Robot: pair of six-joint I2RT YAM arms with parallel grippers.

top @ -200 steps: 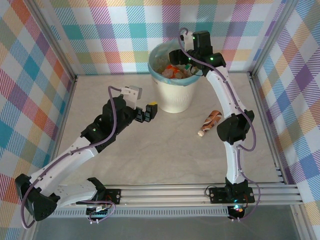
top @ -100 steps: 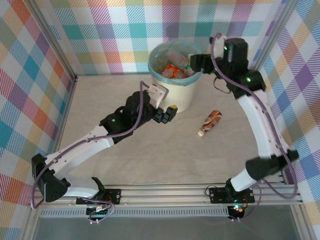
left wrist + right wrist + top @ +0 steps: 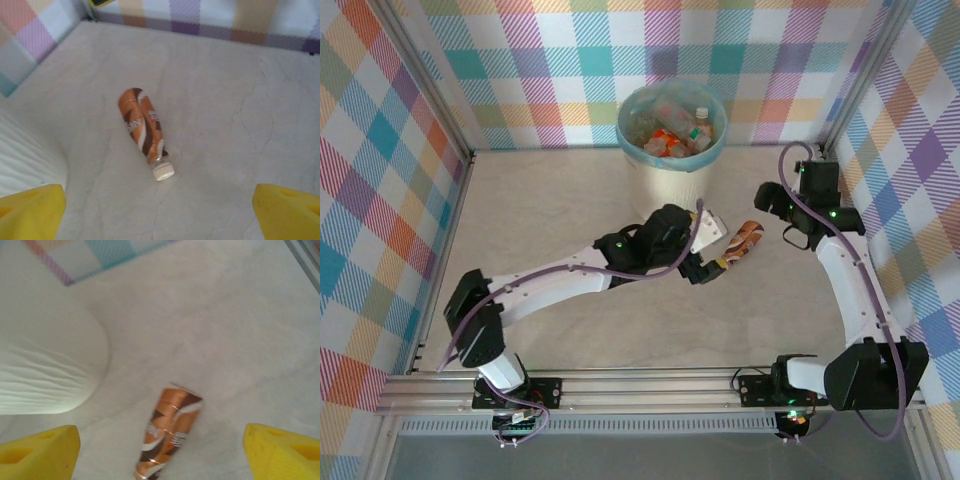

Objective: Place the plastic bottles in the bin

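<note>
Lying on open tabletop (image 3: 550, 200) — brown bottle (image 3: 747, 239), near bin (image 3: 665, 185).

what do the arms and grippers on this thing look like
Both arms have white link shells and black joints, the left arm and right arm alike, with a purple cable looped along each and small green lights at joints. The left gripper and right gripper are black; fingertips are yellow.

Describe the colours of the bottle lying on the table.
The bottle is orange with brown and white swirls, clearest in the left wrist view.
</note>
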